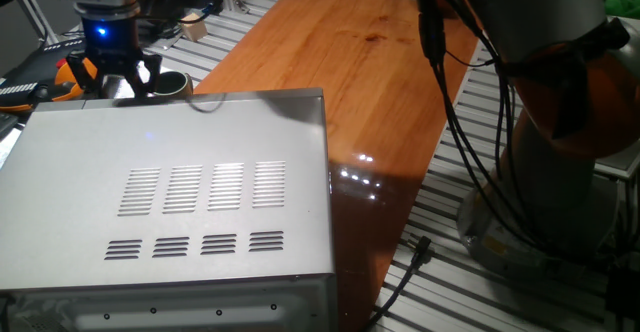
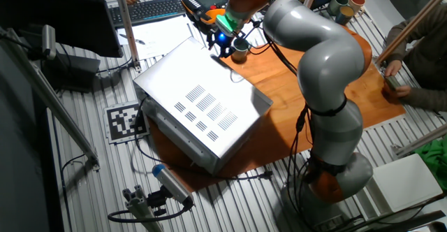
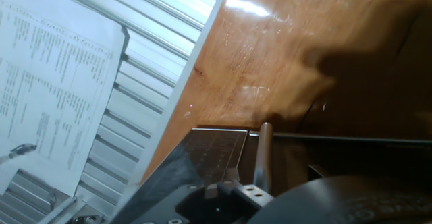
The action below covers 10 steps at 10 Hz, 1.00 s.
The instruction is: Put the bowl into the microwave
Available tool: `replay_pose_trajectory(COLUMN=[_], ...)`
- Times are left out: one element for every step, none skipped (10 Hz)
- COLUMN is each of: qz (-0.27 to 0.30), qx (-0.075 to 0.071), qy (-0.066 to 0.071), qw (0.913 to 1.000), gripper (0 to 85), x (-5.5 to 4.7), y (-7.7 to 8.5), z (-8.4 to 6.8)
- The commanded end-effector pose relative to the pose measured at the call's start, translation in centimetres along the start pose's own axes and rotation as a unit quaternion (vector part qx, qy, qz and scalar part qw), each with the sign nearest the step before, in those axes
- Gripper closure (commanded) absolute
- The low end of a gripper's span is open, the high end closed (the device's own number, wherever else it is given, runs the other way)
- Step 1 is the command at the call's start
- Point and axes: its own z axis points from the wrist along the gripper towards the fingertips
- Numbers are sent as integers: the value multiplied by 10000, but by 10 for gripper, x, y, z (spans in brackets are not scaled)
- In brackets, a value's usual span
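The arm's gripper (image 1: pixel 128 75) hangs beyond the far edge of the microwave (image 1: pixel 190 202), at about 11 o'clock from its vent slots, with the bowl (image 1: pixel 172 82) just beside it at 3 o'clock; whether the fingers are spread or pinching the bowl's rim cannot be told from either fixed view. In the hand view a dark curved edge at 5 o'clock may be the bowl, above what appears to be the microwave door and its bar handle (image 3: pixel 264 158). The step in hand is judged to be positioning the gripper at the oven's front. The next move calls for an open door and a clear path into the cavity. Count: several bowls or cups, one microwave, one gripper, one wooden tabletop (image 1: pixel 350 62)
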Motion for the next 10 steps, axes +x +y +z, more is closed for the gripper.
replay_pose_trajectory(qz=[-15, -16, -19, -42, -72, -120, -192, -282, -343, -362], qx=[0, 1, 12, 12, 8, 5, 20, 18, 21, -12], qy=[0, -17, -64, -64, -58, -96, -149, -115, -104, -53], qw=[10000, 10000, 10000, 10000, 10000, 9999, 9997, 9995, 9994, 9993], gripper=[340, 340, 340, 340, 340, 340, 340, 340, 340, 340], x=[3, 7, 8, 7, 4, 4, 4, 4, 4, 4], y=[0, 0, 0, -1, -1, -1, -1, -1, -1, -1], z=[0, 2, 3, 2, 2, 2, 2, 2, 2, 2])
